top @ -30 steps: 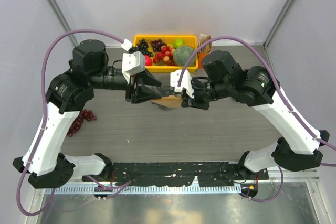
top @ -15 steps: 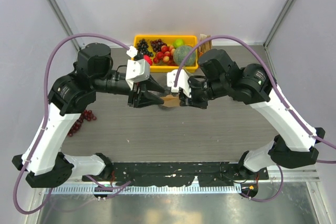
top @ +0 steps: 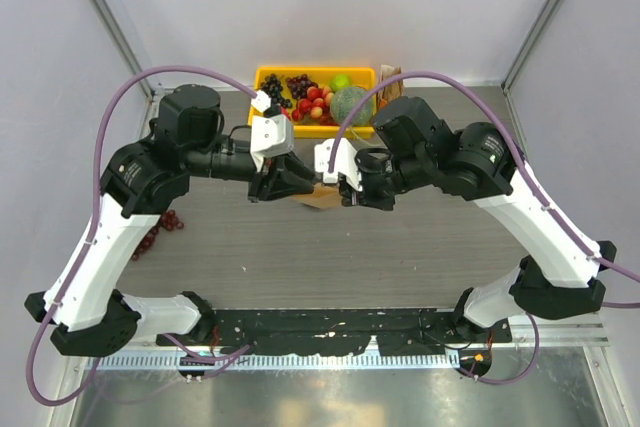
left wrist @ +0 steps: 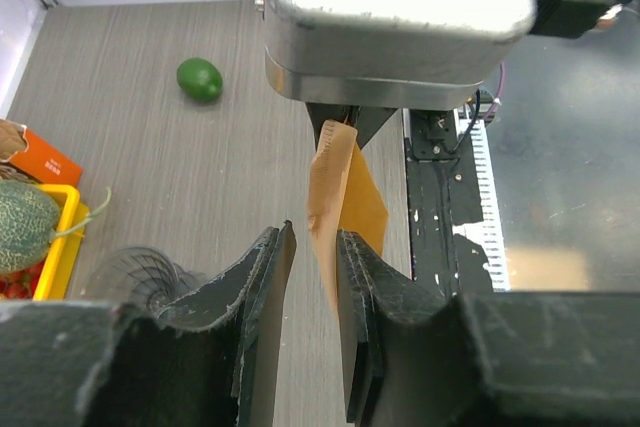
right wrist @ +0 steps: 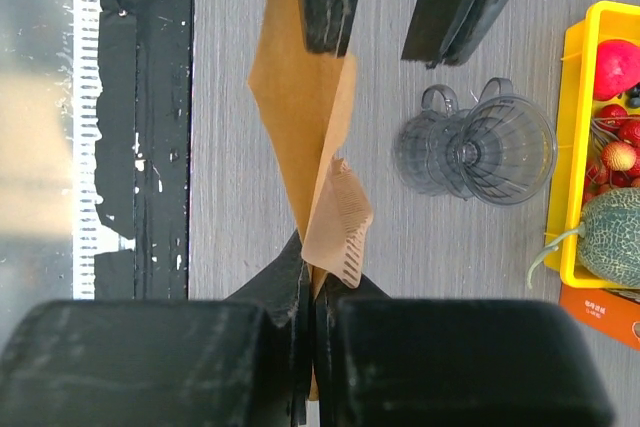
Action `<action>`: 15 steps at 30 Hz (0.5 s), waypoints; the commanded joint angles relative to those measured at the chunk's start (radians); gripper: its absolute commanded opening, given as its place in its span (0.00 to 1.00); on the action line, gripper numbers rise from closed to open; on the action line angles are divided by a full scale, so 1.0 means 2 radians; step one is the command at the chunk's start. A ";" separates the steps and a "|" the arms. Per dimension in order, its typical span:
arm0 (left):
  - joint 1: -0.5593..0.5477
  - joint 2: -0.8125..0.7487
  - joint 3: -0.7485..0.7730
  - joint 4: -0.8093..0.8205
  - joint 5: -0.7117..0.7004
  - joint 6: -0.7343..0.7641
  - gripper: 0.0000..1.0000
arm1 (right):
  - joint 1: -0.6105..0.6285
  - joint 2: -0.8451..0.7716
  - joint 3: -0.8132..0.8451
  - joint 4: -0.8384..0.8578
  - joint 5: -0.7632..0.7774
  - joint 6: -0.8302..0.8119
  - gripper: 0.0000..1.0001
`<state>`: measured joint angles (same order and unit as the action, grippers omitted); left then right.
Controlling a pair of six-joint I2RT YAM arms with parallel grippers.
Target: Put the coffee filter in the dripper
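Grey wood-grain table (top: 250, 247), white walls (top: 330, 7); right gripper (right wrist: 312, 282) pinches coffee filter (right wrist: 300, 147), left gripper (left wrist: 315, 234) ajar against it

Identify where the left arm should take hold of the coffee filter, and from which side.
Grip the free end of the coffee filter, away from the end pinched in the right gripper. The thin sheet lies edge-on to the left gripper, so its open fingers should probably come straight along it, one on each face.
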<state>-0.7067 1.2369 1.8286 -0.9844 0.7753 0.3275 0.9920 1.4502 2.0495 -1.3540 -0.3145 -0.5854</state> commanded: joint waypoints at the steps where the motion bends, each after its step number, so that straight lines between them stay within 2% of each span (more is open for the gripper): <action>1: -0.005 -0.004 -0.011 0.001 -0.014 0.020 0.34 | 0.003 0.007 0.026 -0.003 0.007 0.003 0.06; 3: -0.008 -0.006 -0.015 0.000 -0.022 0.026 0.40 | 0.003 0.009 0.031 -0.006 0.006 0.006 0.06; 6: -0.016 -0.004 -0.012 -0.004 -0.037 0.037 0.41 | 0.003 0.014 0.041 -0.010 0.004 0.007 0.07; 8: -0.022 -0.003 -0.012 -0.006 -0.046 0.043 0.35 | 0.003 0.018 0.047 -0.010 0.002 0.008 0.10; 9: -0.022 -0.003 -0.012 -0.006 -0.044 0.043 0.26 | 0.003 0.017 0.050 -0.010 0.002 0.010 0.12; 11: -0.022 -0.007 -0.018 0.003 -0.045 0.028 0.04 | 0.003 0.018 0.056 0.000 0.005 0.014 0.23; 12: -0.020 -0.009 -0.023 0.012 -0.048 0.011 0.00 | -0.001 0.015 0.057 0.004 0.009 0.018 0.33; 13: -0.014 -0.015 -0.031 0.036 -0.049 -0.010 0.00 | -0.010 0.013 0.057 0.017 0.009 0.028 0.41; 14: -0.003 -0.022 -0.041 0.052 -0.043 -0.047 0.00 | -0.017 0.007 0.061 0.023 0.006 0.035 0.54; 15: 0.016 -0.029 -0.057 0.098 -0.031 -0.086 0.00 | -0.037 0.004 0.063 0.040 0.002 0.050 0.62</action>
<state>-0.7395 1.2282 1.7756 -0.9741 0.6960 0.3447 0.9798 1.4918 2.1254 -1.3590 -0.3080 -0.5560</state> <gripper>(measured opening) 0.033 0.500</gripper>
